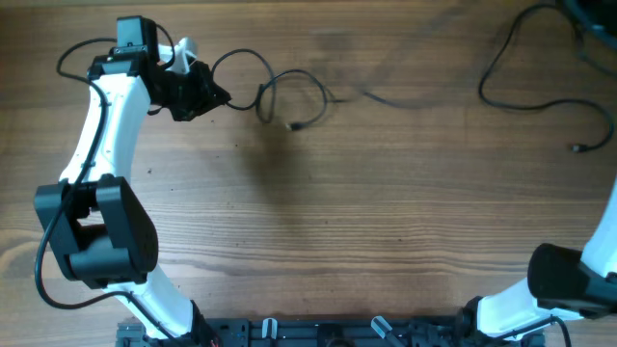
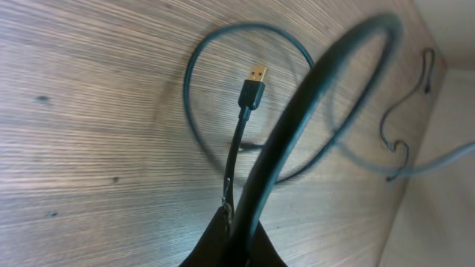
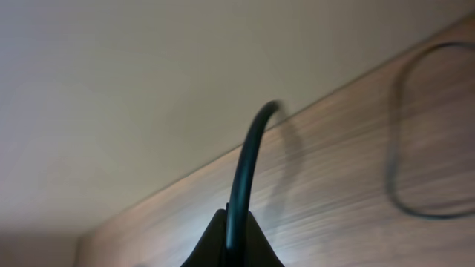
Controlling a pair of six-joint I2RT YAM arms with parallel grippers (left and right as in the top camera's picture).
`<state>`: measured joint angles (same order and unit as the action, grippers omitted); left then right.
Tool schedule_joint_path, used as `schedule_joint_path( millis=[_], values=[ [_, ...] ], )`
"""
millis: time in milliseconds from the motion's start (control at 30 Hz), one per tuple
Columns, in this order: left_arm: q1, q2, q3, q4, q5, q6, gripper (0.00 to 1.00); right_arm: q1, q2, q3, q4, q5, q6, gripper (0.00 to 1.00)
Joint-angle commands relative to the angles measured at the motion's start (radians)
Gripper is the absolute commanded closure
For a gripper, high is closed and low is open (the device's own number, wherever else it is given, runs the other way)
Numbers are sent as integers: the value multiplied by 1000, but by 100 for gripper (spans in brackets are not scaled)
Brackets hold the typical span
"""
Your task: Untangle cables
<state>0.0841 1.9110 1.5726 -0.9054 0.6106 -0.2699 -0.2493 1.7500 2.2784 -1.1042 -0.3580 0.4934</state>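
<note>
Black cable (image 2: 236, 148) is sitting pinched in your left gripper (image 2: 226, 216); you're wanting to be pulling slow, keeping the USB plug (image 2: 256, 81) clearing its loop (image 2: 185, 93).

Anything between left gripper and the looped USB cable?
Nothing visible: left gripper sits right at the USB cable. The second cable lies well off to the right, apart from it.

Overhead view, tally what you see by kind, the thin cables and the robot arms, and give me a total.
Thin black cables: 2, the looped cable at upper left and the far-right cable. I cannot tell whether the loop hides a second cord.
Robot arms: 2, the left arm and the right arm, which is partly out of frame.
Total: 4
</note>
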Motion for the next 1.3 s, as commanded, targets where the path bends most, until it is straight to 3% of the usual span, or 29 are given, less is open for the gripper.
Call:
schedule_joint_path(
  millis=[0,67,200,300,400,467,533,667,833,867,933,1000,1167,1267],
  values=[
    [-2,-16,-2,-16,-76,-35,96,-103,-29,2,-4,48,7,96],
    [-2,-16,-2,-33,-164,-86,96,-171,-29,2,-2,52,2,96],
    [-8,-16,-2,-49,-163,-87,96,-248,-29,2,68,21,-51,96],
    [-39,-16,-2,-46,-167,-86,96,-315,-58,2,139,-264,-69,96],
    [-60,-16,-2,-45,-172,-86,96,-391,-125,2,289,-695,-63,96],
    [-72,-16,-2,-47,-190,-86,96,-475,-187,2,524,-1000,81,96],
    [-76,-16,-2,-47,-190,-86,96,-541,-217,2,643,-1036,209,96],
    [-80,-16,-2,-47,-190,-86,96,-704,-204,2,616,-981,237,96],
    [-80,-16,-2,-51,-190,-86,96,-703,-109,2,362,-778,113,95],
    [-80,-16,-2,-53,-190,-86,96,-702,-105,2,324,-694,99,95],
    [-80,-16,-2,-53,-190,-87,96,-702,-110,2,201,-284,45,96],
    [-80,-16,-2,-53,-190,-86,96,-702,-104,2,152,-103,32,96],
    [-80,-16,-2,-70,-216,-82,96,-692,-9,0,90,-1,32,96],
    [-81,-16,-2,-68,-216,-83,96,-649,146,-14,34,-2,26,95]
  ],
)
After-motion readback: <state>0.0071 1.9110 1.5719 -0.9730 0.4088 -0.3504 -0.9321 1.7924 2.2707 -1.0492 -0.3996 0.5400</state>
